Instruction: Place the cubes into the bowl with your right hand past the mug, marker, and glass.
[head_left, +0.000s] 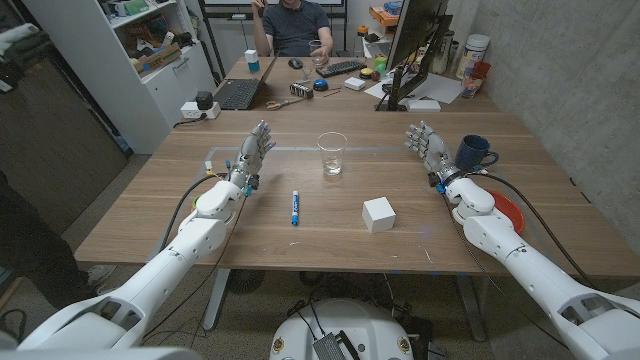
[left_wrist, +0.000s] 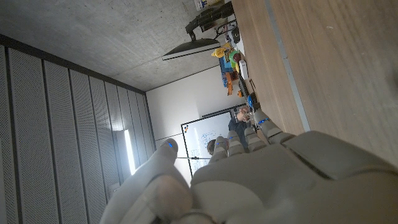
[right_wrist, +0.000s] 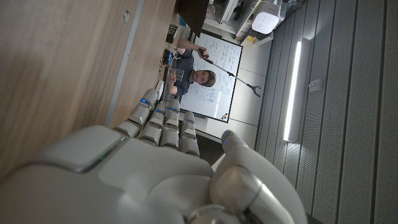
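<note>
progress: nothing moved yet, judging by layout; cube untouched, pick and place both left to do
right hand (head_left: 428, 146): up on edge at the table's right side, fingers spread and extended, holding nothing
left hand (head_left: 254, 152): same pose on the left side, fingers apart, empty
cube (head_left: 379, 214): white, alone on the wood at centre-right, between both arms, apart from everything; just one visible
bowl: can't identify for sure; red round thing (head_left: 506, 211) partly hidden behind right forearm, could be it
mug (head_left: 473, 153): dark blue, just beside right hand, on its outer side
glass (head_left: 332, 154): clear, upright, centre of table, beyond the cube
marker (head_left: 296, 207): blue, lying flat left of the cube, near side of the glass
obstruction: mug closest to the hand's sweep; likely risk is clipping it on the way to the cube
background: person seated at far desk, laptop, keyboard, monitor
</note>
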